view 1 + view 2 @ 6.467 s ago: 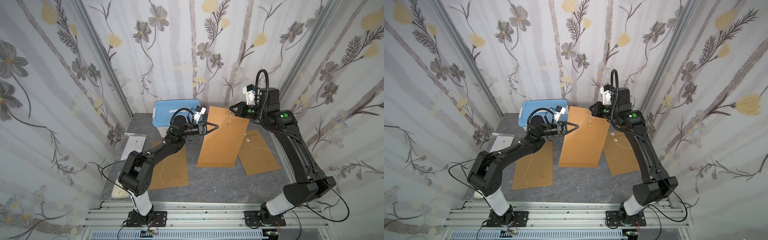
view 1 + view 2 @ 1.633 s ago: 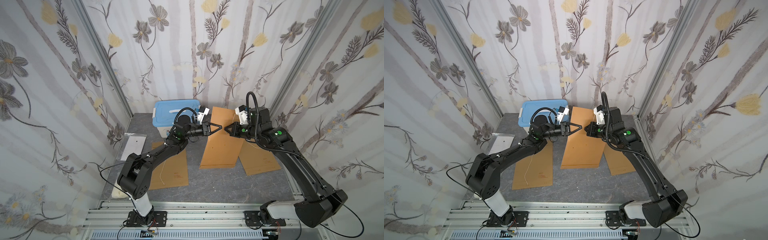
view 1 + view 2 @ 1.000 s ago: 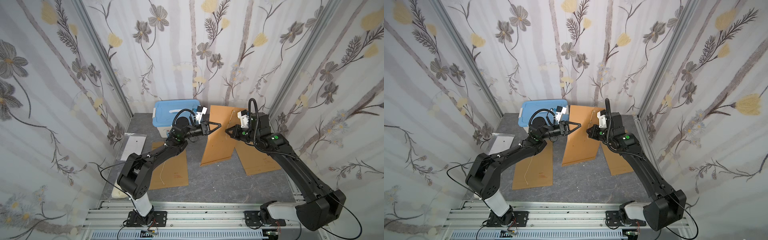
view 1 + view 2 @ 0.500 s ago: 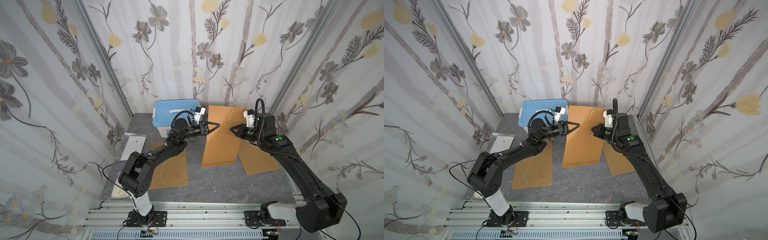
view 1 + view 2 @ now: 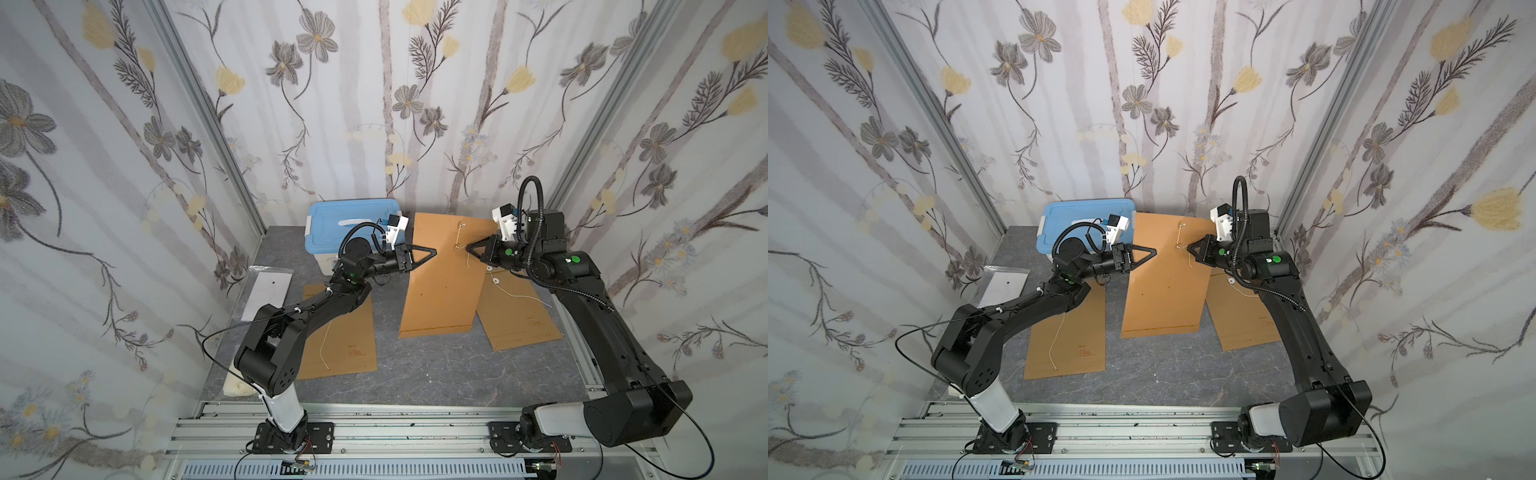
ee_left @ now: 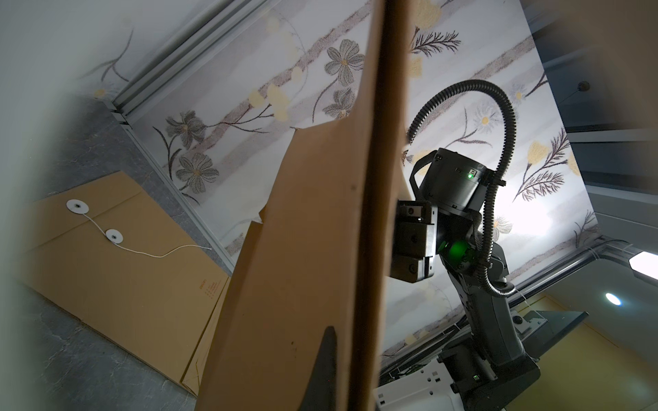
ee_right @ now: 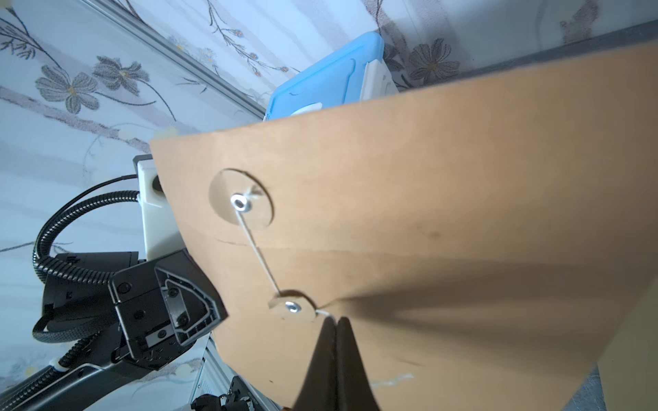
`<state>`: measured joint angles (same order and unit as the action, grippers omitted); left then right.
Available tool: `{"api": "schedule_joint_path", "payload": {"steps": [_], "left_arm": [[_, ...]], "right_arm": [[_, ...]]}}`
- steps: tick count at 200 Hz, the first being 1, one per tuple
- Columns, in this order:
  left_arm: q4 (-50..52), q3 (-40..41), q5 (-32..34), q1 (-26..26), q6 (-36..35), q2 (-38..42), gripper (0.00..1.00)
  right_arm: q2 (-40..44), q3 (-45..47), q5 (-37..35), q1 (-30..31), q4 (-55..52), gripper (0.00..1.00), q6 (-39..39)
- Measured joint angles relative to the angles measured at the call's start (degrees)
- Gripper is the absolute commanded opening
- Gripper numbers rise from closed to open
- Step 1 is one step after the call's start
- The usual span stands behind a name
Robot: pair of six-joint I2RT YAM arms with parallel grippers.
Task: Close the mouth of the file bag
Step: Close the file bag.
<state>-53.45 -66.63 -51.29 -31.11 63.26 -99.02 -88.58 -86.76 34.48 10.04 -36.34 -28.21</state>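
The brown file bag (image 5: 440, 286) (image 5: 1167, 291) is held up tilted above mid-table. My left gripper (image 5: 434, 252) (image 5: 1154, 251) is shut on its left edge; the left wrist view shows one dark finger (image 6: 329, 341) flat against the paper, the other hidden behind it. My right gripper (image 5: 467, 248) (image 7: 334, 320) is shut on the white string (image 7: 258, 254). The string runs from the flap's upper disc (image 7: 241, 203) to the lower disc (image 7: 291, 306), then past its edge to the pinched fingertips. The flap lies folded against the bag.
Two more file bags lie flat, one left (image 5: 345, 332) and one right (image 5: 515, 311) with a loose string. A blue-lidded box (image 5: 353, 224) stands behind the left gripper. A clear plastic sleeve (image 5: 268, 291) lies by the left wall.
My right gripper has carried the string downward, past the lower disc. The left gripper keeps its hold on the bag's edge and has hardly moved.
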Motion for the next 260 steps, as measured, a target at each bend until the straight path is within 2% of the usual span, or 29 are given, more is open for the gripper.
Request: {"api": "schedule_joint_path", "payload": {"steps": [76, 131, 260], "left_arm": [[5.77, -0.92, -1.31, -0.02, -4.09, 0.83, 0.0], [6.69, -1.51, -2.45, -0.61, -6.08, 1.31, 0.0], [8.24, -1.55, -3.93, -0.57, -7.58, 1.46, 0.0]], "right_arm": [[-1.49, -4.92, 2.8, 1.01, -5.62, 0.0, 0.61], [-3.37, -8.96, 1.36, 2.27, -8.85, 0.0, 0.02], [-5.03, -9.64, 2.93, 0.17, -8.61, 0.0, -3.43]]}}
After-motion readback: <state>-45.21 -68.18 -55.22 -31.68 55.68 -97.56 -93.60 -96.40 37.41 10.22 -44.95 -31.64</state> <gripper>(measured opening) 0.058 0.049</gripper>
